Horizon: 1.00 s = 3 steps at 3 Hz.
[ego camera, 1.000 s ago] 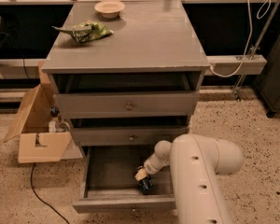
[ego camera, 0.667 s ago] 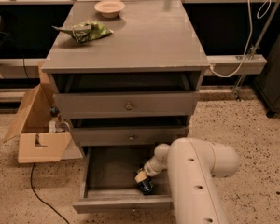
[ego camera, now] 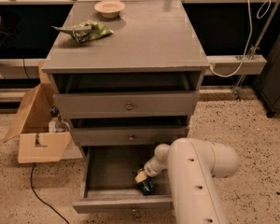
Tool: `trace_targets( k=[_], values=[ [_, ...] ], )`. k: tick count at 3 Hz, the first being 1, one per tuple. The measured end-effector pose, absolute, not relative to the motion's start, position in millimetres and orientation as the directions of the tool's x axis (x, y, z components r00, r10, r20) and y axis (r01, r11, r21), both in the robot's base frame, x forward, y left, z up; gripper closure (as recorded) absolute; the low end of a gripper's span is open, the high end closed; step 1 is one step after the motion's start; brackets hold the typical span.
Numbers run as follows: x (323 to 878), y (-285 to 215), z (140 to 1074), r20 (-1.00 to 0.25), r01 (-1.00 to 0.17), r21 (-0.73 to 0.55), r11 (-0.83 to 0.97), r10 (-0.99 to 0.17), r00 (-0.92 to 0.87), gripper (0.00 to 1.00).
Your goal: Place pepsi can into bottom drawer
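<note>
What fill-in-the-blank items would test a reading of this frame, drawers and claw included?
1. The cabinet has ____ drawers, and the bottom drawer is pulled farthest out.
2. The claw is down inside that drawer, at the pepsi can, which is dark ____.
3. On the cabinet's top sit a cream bowl and a ____ snack bag.
Missing words: three; blue; green.

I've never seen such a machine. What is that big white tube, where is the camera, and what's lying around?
The white tube is a robot's arm, and the camera looks down along it from above. Its gripper, at the tip, reaches into the open bottom drawer of a grey cabinet, right at a dark-blue pepsi can. Whether it grips the can is unclear. On the cabinet top lie a green snack bag and a cream bowl. A cardboard box stands beside it.
</note>
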State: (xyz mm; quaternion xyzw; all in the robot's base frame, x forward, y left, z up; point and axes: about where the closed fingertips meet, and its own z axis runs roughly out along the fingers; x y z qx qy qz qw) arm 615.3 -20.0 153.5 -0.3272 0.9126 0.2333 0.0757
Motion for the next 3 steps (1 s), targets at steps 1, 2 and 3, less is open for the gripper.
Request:
trace_targets(
  k=[1, 2, 3],
  values=[
    [615.3, -20.0, 153.5, -0.291, -0.633, 0.376, 0.677, -0.562, -0.774, 0.2],
    [609.7, -25.4, 164.4, -0.322, -0.648, 0.408, 0.643, -0.563, -0.761, 0.0],
    [604.6, -38.8, 178.6, -0.352, -0.653, 0.421, 0.629, -0.55, -0.757, 0.0]
  ],
)
